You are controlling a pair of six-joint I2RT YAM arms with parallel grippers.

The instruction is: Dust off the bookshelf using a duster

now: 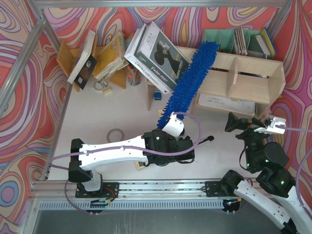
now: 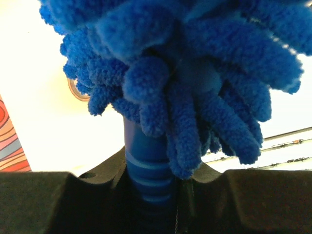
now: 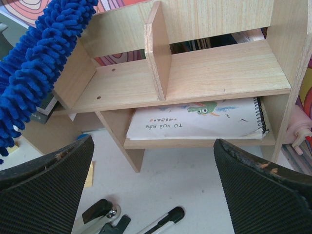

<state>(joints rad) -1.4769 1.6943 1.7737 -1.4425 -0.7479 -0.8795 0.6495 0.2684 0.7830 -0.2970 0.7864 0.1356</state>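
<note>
1. While the left gripper (image 1: 166,124) is clamped tight on the slim blue handle of the duster (image 1: 192,78), the fluffy head slants away toward one o'clock in the top view; its far end lies over the left end of the bookshelf (image 1: 246,83); whether the strands touch the wood I cannot tell.
2. Seen from the left wrist, the handle stands upright between the black fingers (image 2: 58,204); chenille strands hang over it from twelve o'clock.
3. The right gripper (image 1: 240,126) hangs at four o'clock of the table, near the shelf's front; its jaws are spread wide and hold nothing.
4. The bookshelf sits at two o'clock of the table; an upright divider splits its upper level; a spiral-bound sketchbook (image 3: 195,122) lies flat in the lower compartment.
5. A large book (image 1: 156,56) leans at the shelf's left end, at twelve o'clock from the left gripper; a tape roll (image 1: 115,134) lies at its nine o'clock; a stapler (image 3: 102,214) and a pen (image 3: 161,222) lie at six o'clock in the right wrist view.
</note>
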